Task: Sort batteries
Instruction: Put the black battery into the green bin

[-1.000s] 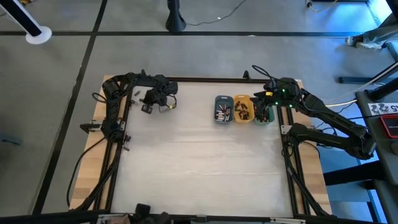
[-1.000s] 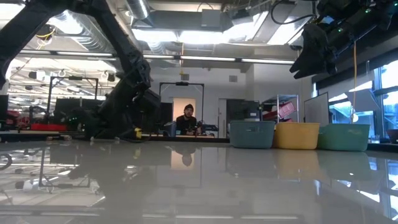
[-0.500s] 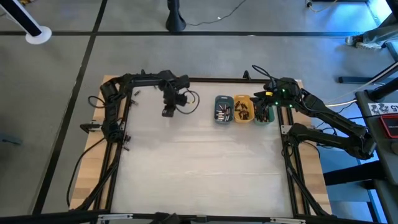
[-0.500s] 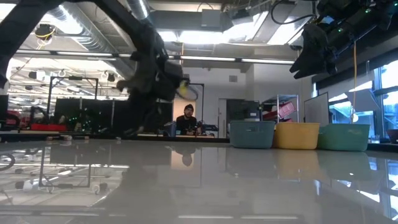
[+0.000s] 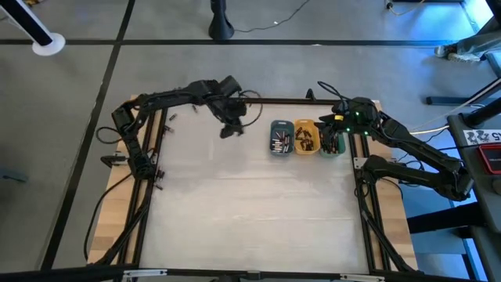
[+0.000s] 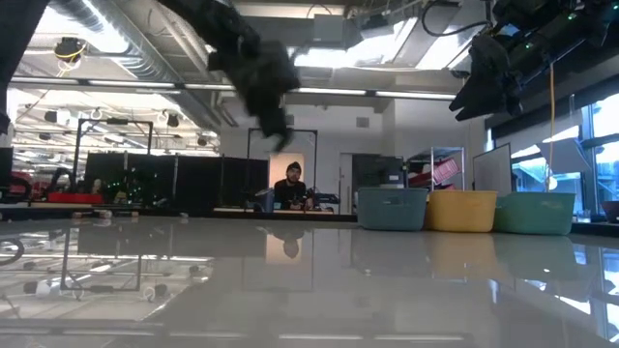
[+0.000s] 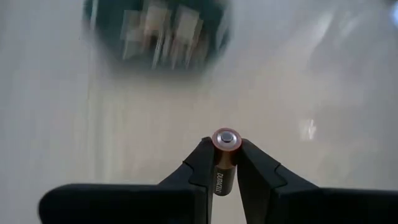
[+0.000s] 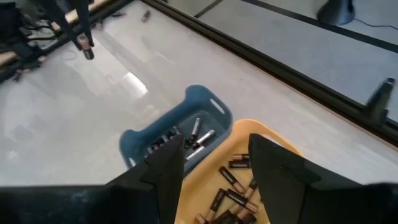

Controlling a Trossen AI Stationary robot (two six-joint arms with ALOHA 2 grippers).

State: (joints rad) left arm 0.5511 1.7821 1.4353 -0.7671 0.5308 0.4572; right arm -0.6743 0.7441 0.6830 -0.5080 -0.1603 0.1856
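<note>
My left gripper [image 5: 231,129] hangs high over the far part of the table, left of the trays, shut on one battery [image 7: 222,163] with a dark body and a copper-coloured end. It also shows in the low view [image 6: 274,121]. Three small trays stand in a row near the far right: slate-blue [image 5: 281,138], orange [image 5: 306,137] and green [image 5: 333,144]. Batteries lie in the blue tray [image 8: 194,138] and the orange tray [image 8: 231,186]. My right gripper [image 8: 214,168] hovers open above the orange and green trays. My left gripper pinches the battery's copper-coloured end [image 7: 221,180] between its two fingers [image 7: 255,165]. The cell lies along the fingers, and its dark end [image 7: 226,139] sticks out just past the fingertips. The fingers point down at the table, and the battery is lifted clear.
Dark frame rails [image 5: 266,100] border the table on its far, left and right sides. A few small loose bits [image 5: 170,119] lie by the far left corner. A person [image 6: 293,184] sits in the room beyond the table. Bare white tabletop [image 5: 250,204] spreads toward the near edge.
My left gripper has swung toward the table's right along the far edge, nearing the slate-blue tray, and has risen in the low view. It carries the battery with it. My right gripper has stayed above the trays.
</note>
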